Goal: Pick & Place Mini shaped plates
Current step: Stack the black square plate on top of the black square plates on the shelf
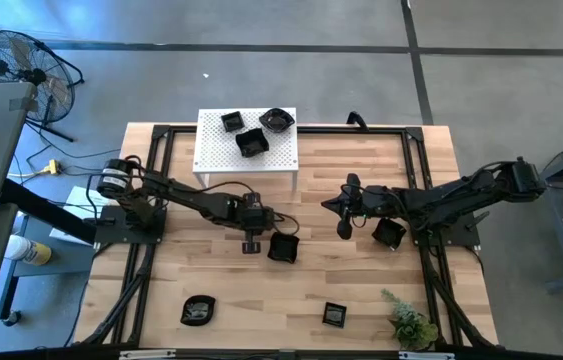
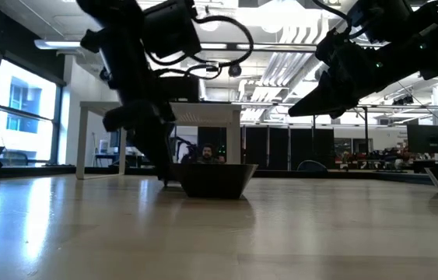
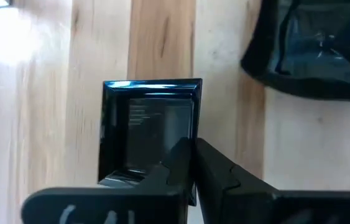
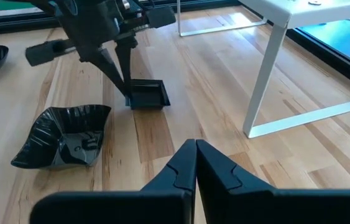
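— Counting dishes: three mini shaped plates (image 1: 252,132) sit on the white platform (image 1: 216,155); how many remain on the worktop (image 1: 361,290)?

— Five, I judge. The left gripper (image 1: 252,243) has its fingers closed beside a small square plate (image 4: 147,94); the right gripper (image 1: 344,228) hovers with fingers together, empty.

A grey concrete floor (image 1: 291,25) with a standing fan (image 1: 16,62); tall windows (image 2: 24,117) and bright ceiling lights (image 2: 281,15).
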Controlling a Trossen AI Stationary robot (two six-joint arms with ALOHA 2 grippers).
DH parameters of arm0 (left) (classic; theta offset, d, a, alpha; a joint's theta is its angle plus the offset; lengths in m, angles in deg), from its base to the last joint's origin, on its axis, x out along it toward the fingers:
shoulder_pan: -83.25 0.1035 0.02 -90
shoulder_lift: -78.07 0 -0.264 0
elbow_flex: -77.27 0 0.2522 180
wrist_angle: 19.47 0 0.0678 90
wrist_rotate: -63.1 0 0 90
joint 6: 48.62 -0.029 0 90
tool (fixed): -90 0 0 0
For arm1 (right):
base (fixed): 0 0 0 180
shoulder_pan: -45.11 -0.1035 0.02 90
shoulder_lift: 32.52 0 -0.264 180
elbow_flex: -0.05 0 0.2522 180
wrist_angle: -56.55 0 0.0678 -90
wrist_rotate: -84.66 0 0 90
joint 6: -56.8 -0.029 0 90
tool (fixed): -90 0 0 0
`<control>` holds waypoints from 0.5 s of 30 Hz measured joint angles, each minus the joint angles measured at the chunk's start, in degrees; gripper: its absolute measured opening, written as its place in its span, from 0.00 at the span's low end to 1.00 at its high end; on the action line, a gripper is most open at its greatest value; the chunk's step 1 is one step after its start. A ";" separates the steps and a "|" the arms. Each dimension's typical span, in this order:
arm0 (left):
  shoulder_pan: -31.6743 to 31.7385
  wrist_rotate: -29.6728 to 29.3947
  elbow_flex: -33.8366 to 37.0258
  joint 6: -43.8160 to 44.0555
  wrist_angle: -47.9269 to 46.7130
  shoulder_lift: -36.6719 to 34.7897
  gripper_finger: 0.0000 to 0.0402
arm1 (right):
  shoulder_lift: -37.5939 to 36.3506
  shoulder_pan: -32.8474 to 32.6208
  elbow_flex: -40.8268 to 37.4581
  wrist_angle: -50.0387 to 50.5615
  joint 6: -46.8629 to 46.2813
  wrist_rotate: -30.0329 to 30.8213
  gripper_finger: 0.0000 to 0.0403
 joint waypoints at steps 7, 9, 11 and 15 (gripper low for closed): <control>-0.01 1.62 -2.85 -1.35 -4.40 -5.18 0.01 | 0.02 0.00 0.00 0.14 0.01 -0.01 0.01; -0.01 1.61 -3.64 -0.81 -5.88 -7.99 0.00 | 0.02 0.01 0.00 0.47 0.02 -0.02 0.00; -0.01 1.24 -4.83 -0.04 -6.95 -10.94 0.00 | 0.02 0.00 0.00 0.62 0.02 -0.02 0.01; 0.01 -2.19 -8.51 0.48 -11.23 -16.74 0.00 | 0.02 0.01 0.00 1.02 -0.06 -0.12 0.01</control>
